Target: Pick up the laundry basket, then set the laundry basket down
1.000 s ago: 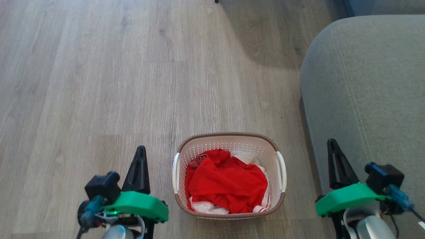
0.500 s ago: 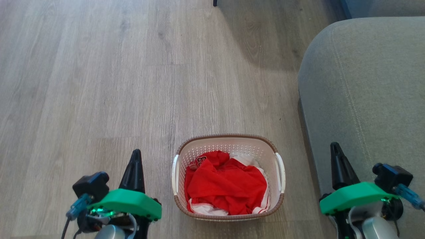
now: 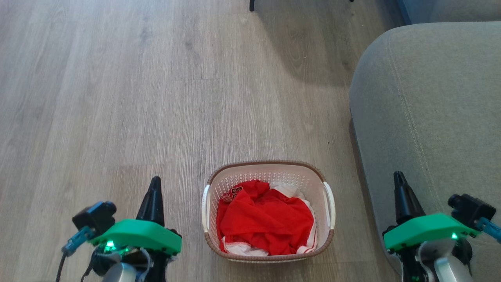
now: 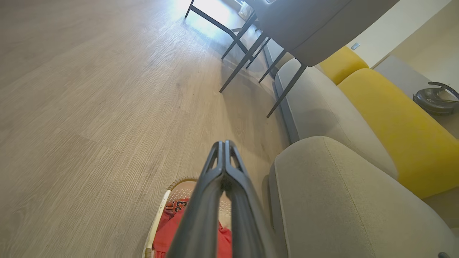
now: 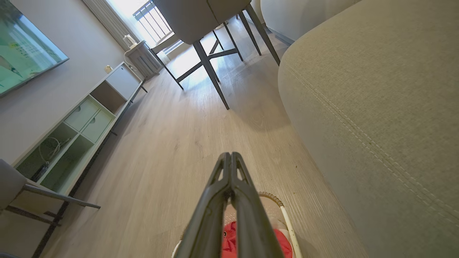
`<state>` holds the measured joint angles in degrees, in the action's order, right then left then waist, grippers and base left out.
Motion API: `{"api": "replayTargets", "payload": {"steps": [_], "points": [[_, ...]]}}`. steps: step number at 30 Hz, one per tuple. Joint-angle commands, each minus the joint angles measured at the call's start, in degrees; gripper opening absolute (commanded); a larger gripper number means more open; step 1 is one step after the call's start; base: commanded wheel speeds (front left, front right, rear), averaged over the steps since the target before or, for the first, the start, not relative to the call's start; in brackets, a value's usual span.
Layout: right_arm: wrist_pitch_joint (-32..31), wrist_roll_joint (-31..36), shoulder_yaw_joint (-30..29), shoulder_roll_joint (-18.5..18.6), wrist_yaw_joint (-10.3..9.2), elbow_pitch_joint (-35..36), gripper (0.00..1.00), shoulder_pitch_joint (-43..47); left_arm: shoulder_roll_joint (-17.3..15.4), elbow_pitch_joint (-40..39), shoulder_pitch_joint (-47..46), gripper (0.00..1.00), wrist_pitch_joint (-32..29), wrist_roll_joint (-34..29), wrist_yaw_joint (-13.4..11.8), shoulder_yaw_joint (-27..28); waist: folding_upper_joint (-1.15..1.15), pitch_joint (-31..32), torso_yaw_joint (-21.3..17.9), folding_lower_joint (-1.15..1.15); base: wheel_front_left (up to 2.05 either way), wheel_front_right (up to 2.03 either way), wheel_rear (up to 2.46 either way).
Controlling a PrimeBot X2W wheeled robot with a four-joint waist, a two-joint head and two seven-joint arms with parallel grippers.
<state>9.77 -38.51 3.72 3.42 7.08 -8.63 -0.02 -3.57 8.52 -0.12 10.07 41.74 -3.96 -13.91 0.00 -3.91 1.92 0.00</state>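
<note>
**While the basket stands on the floor, two shut pincers flank it**

Although the wooden floor (image 3: 117,98) takes up most of the head view, the grey sofa (image 3: 430,98) crowds its right side from far to near. Between the two arms, near the robot, the laundry basket (image 3: 270,174) stands upright on the floor with its right side close to the sofa's base. It holds a crumpled red garment (image 3: 266,219) with some white cloth under it.

The left pincer (image 3: 155,181) lies to the basket's left and the right pincer (image 3: 398,175) to its right, against the sofa. Both point away from the robot. In each wrist view the two fingers meet at the tips with nothing between them, so both pincers are closed and empty, and neither touches the basket.

Its left handle (image 3: 204,207) faces the left pincer and its right handle (image 3: 330,209) faces the right one. Each handle runs near to far, in line with the fingers. From above the basket looks wider than it is deep, so its long axis runs from handle to handle. By my reading the left pincer is somewhat nearer its handle than the right.

This scene fits a basket waiting to be lifted as well as one put down again and let go. Any grip would mean each pincer moving inward, toward the middle.
</note>
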Motion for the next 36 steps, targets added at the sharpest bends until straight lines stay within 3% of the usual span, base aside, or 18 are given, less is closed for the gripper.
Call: {"api": "replayTargets", "payload": {"steps": [1, 36], "points": [[-0.4, -1.4, -0.2, 1.0, 0.12, 1.4, 0.0, -2.7, -0.8, -1.4, -2.6, 0.0, -0.2, 1.3, 0.6, 1.5, 0.0, 0.0, 0.0, 0.0, 0.0, 0.0, 0.0], [-5.6, -22.8, -2.9, 1.3, 0.23, -1.1, 0.0, -3.9, -1.2, 1.1, -3.8, 0.0, -5.5, 21.6, 4.8, 7.5, 0.0, 1.5, -0.8, 0.0, 0.0, 0.0, 0.0]]}}
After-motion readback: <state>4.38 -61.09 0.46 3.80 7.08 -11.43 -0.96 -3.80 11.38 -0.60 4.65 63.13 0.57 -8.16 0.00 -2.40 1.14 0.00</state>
